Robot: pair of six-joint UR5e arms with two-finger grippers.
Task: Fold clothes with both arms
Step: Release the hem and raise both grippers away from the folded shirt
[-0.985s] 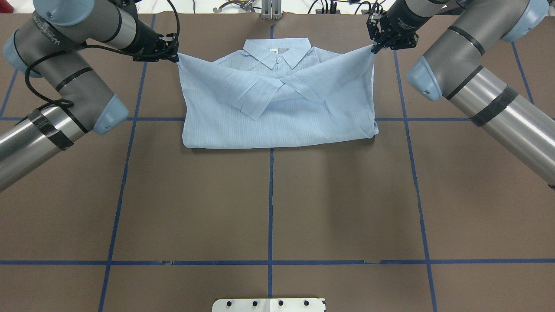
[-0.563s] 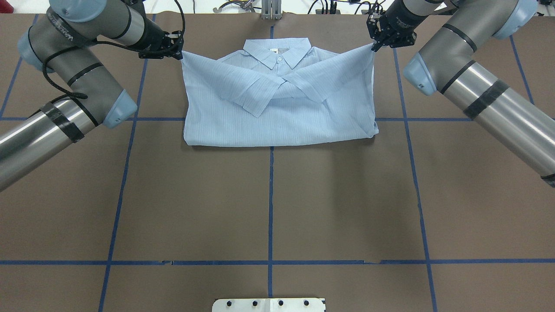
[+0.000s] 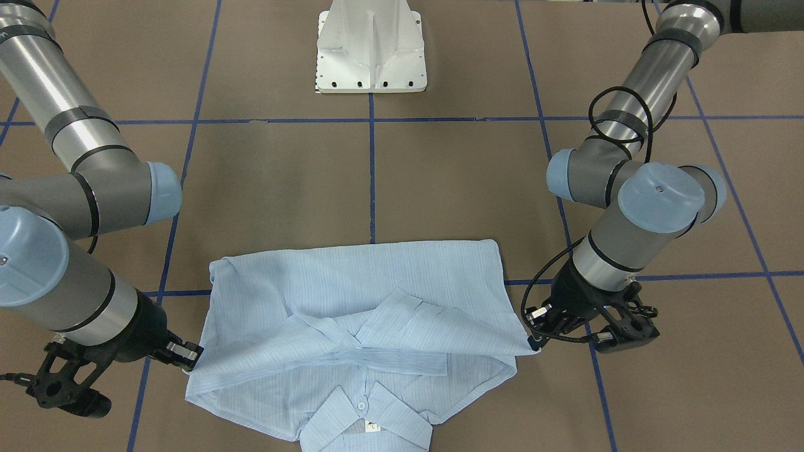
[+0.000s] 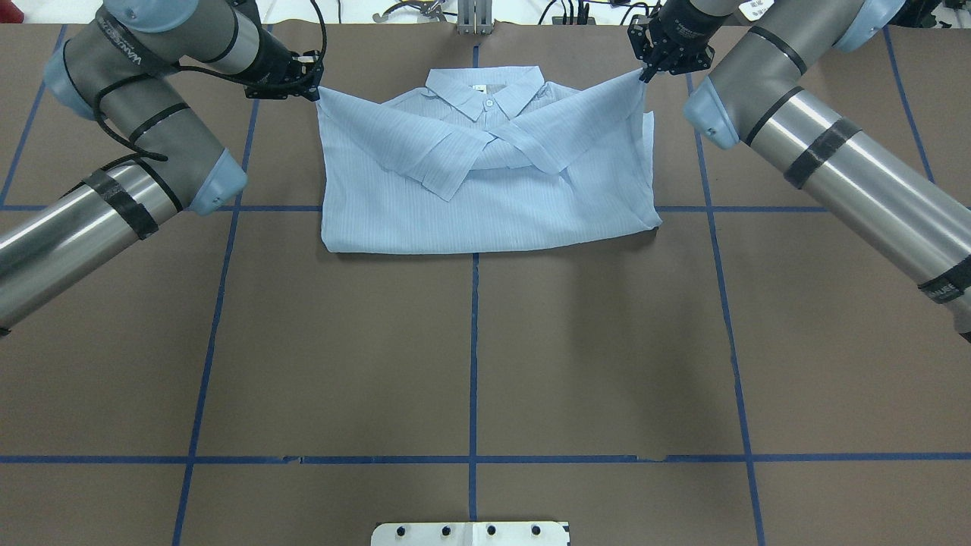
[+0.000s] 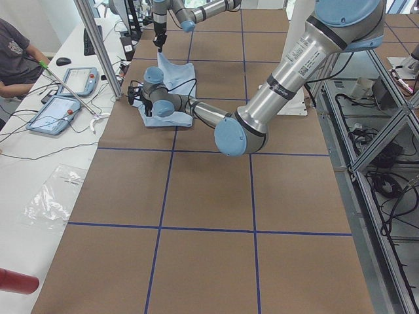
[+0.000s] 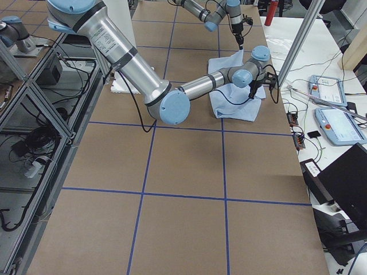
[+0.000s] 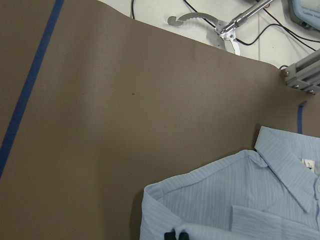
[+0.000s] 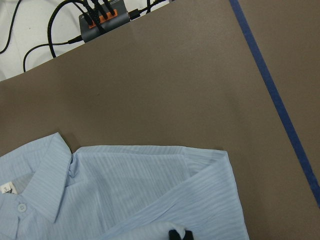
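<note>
Shirt (image 4: 485, 212), pale blue and finely striped, lies doubled over at the middle of the desk's (image 4: 470, 364) far edge. Its collar (image 4: 485, 87) points toward that edge, and its near fold sits square across the centre tape line (image 4: 474, 341).

On the left, the left fingers (image 4: 315, 91) are pinched shut on the top layer's left corner, by the shoulder. They hold it well above the cloth beneath. The left wrist view shows the black tips closed together with fabric bunched round them.

Across the middle, two sleeve ends (image 4: 485, 159) cross over the chest below the collar. The held layer runs fairly taut from one corner to the other. In the front-facing view its edge sags slightly between the two grips.

On the right, the right fingers (image 4: 643, 73) are likewise clamped on the matching right corner, lifted a little higher than its partner.

Gripping both corners at once and pulling them apart appears meant to keep the thin cloth flat and its edge straight, so that it meets the shoulders evenly. The fold looks nearly laid, and what remains is probably to lower both corners level and let go. A lopsided release could leave the right side skewed or wrinkled.
</note>
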